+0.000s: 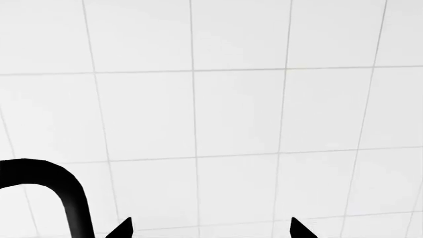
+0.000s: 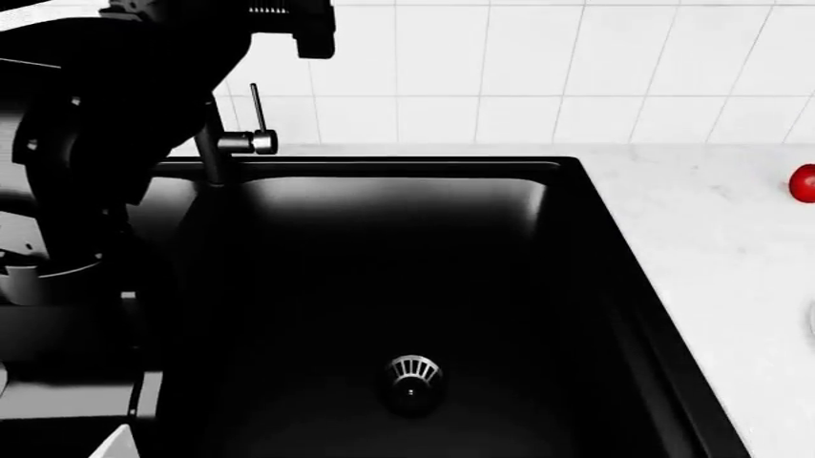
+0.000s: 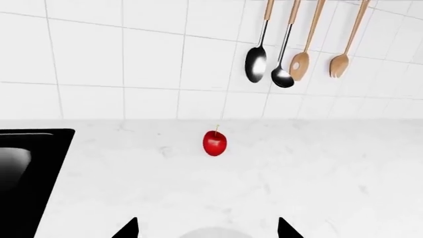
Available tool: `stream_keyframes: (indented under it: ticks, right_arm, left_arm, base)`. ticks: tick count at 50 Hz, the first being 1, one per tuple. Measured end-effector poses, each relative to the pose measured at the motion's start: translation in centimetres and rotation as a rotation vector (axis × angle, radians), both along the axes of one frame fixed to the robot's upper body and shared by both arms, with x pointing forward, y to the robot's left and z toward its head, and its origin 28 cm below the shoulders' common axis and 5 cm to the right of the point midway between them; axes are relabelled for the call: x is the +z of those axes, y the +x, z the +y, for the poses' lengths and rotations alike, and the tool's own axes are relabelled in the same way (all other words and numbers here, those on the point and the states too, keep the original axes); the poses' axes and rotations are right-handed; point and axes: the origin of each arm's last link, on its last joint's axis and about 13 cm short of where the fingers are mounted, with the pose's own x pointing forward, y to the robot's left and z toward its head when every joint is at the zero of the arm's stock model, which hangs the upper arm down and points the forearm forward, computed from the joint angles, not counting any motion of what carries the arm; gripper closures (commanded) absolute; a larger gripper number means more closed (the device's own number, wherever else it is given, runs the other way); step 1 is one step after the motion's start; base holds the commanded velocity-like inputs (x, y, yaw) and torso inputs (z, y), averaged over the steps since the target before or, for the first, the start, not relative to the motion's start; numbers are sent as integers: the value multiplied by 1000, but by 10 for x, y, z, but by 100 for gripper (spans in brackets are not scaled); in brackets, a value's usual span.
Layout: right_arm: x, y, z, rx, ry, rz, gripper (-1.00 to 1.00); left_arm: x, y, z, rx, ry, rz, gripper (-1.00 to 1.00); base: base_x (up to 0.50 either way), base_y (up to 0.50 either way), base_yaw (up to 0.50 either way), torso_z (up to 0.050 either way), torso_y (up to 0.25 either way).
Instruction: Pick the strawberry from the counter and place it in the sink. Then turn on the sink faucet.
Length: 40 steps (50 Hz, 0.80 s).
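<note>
The black sink (image 2: 612, 286) fills the head view, with its round metal drain strainer (image 2: 414, 370) in the basin. The sink faucet (image 2: 214, 153) stands at the back left, with a thin lever (image 2: 259, 110) on a silvery stub (image 2: 248, 143). My left arm (image 2: 114, 105) hangs over the faucet. My left gripper (image 1: 211, 229) is open and empty, facing the tiled wall, with the faucet's curved neck (image 1: 66, 188) beside it. My right gripper (image 3: 207, 229) is open and empty above the white counter (image 3: 317, 178). The strawberry is not in view.
A round, glossy dark red fruit with a stem (image 3: 215, 143) lies on the counter ahead of my right gripper, and shows at the head view's right edge (image 2: 803, 183). Several utensils (image 3: 284, 64) hang on the tiled wall. A sink corner (image 3: 26, 173) shows alongside.
</note>
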Motion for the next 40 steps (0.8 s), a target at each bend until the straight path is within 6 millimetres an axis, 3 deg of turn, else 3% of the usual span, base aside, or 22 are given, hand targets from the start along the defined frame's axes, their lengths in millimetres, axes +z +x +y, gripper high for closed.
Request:
stream_keyframes:
  ticks: [40]
  right_arm:
    - [-39,7,-13,-144,136,219,-100]
  left_arm:
    - [-10,5,-3,-12,3,21,-100]
  base:
    - [0,0,0,0,0]
